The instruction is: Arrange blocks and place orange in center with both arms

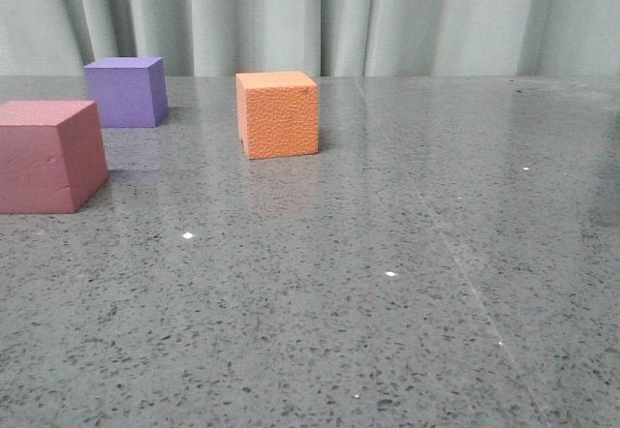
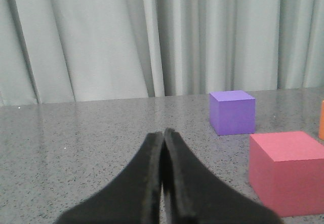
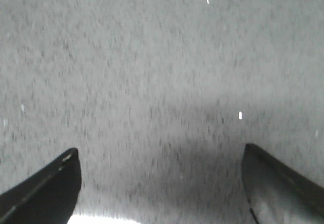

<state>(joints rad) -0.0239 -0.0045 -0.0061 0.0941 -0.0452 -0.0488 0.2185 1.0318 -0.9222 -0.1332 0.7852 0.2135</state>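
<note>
Three foam cubes: one pinkish-red cube [image 1: 48,157], one purple cube [image 1: 126,91], one orange cube [image 1: 278,114].

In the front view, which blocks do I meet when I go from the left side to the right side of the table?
pinkish-red cube → purple cube → orange cube

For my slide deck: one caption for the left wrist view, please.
Left pincer shut and empty above the grey table, with purple cube and pinkish-red cube ahead.
</note>
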